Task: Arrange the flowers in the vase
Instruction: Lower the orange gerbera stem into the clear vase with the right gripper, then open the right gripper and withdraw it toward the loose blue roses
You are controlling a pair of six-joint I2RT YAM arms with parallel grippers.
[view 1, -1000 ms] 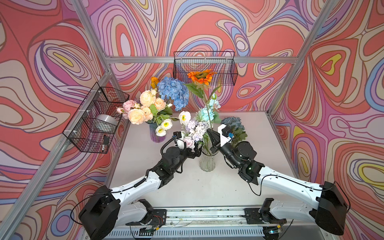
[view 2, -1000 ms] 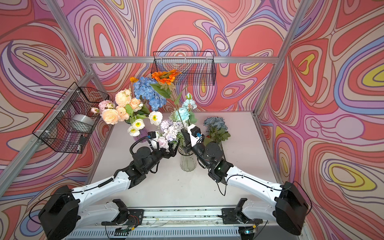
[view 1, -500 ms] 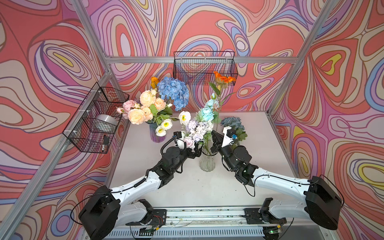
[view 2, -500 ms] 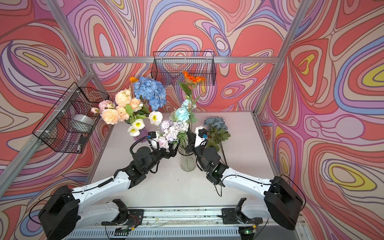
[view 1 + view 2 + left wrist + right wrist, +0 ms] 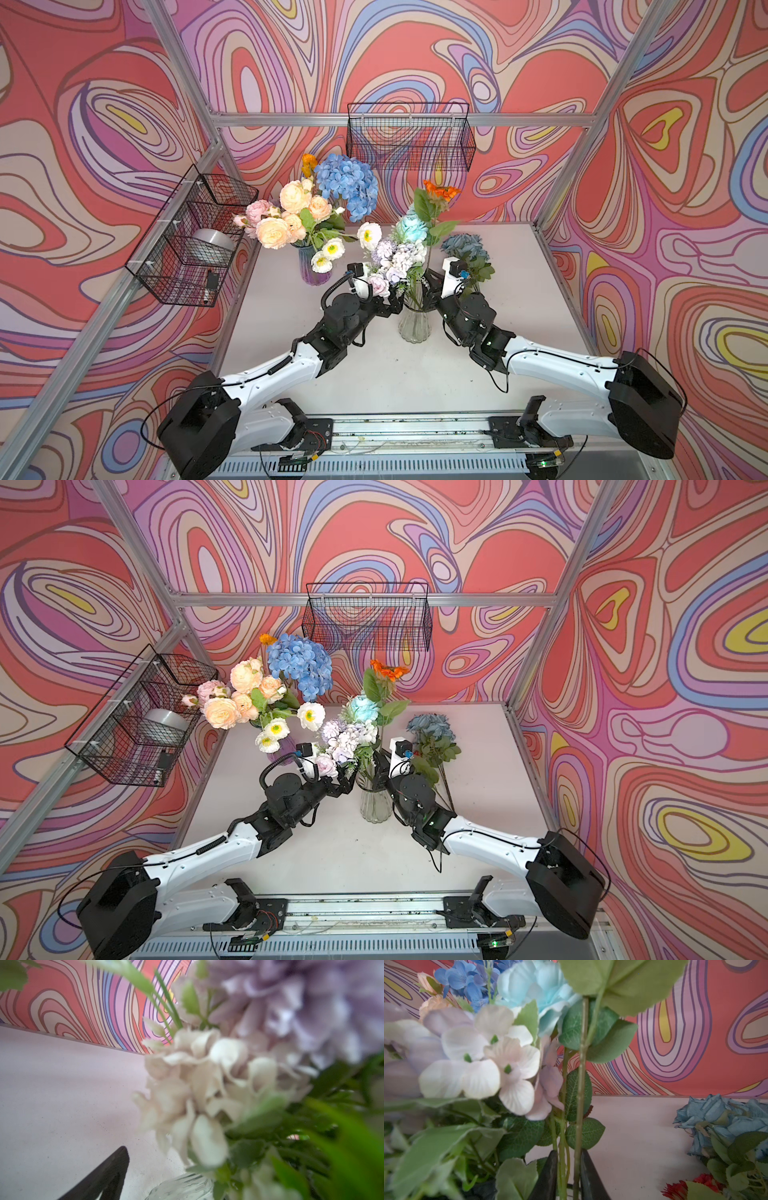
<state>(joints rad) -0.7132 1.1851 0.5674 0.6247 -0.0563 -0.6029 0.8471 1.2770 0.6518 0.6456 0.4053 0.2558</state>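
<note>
Right hand (image 5: 569, 1154) narrow around orange-flower stem (image 5: 580, 1084) in clear vase (image 5: 413, 328); grip uncertain. Left hand (image 5: 394, 300) wide. Advisable: release fully, back out straight, avoid snagging leaves.

Stretched left arm (image 5: 291, 365) toward 1 o'clock, left gripper (image 5: 397, 302) spread wide; right arm (image 5: 552, 365) toward 11 o'clock, right gripper (image 5: 568, 1155) narrowly parted.

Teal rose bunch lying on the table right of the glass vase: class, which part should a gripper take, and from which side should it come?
Probably the bare stems below the leaves of the teal rose bunch. It lies flat, blooms toward the back wall, stems toward the near edge, so come from above with jaws across the stems; blooms and leaves would crush.
</note>
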